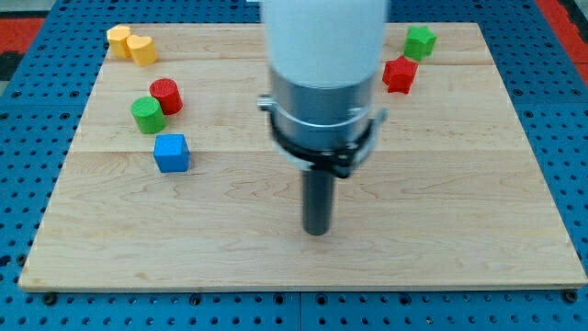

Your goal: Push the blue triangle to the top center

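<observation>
Blue triangle isn't visible; can't tell where it is, maybe behind the arm. Only blue piece in view is a blue cube [172,153], left side of the table [459,239]. My tip [317,231] sits near-centre, touching nothing. No hand fitted.

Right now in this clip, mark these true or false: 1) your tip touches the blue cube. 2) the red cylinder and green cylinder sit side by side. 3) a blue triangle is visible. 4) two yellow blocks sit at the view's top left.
1) False: my tip stands well apart from the blue cube, toward the view's right.
2) True: the red cylinder and green cylinder touch.
3) False: no blue triangle shows; the arm may hide it.
4) True: the yellow blocks touch there.
</observation>
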`<state>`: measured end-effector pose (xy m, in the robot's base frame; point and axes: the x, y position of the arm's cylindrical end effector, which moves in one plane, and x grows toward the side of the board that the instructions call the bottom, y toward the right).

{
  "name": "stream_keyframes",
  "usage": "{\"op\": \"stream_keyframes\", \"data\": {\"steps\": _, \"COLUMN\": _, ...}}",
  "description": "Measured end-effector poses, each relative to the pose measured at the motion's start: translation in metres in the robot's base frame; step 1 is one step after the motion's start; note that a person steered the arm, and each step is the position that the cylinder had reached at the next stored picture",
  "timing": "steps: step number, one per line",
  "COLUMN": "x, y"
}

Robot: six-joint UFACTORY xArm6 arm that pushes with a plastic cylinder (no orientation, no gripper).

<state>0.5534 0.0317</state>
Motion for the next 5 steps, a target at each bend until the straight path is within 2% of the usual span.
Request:
{"op": "stream_keyframes", "data": {"steps": 1, "x": 0.0, "y": 0.022}}
{"op": "stream_keyframes", "data": {"steps": 5, "x": 0.006, "y": 0.03}}
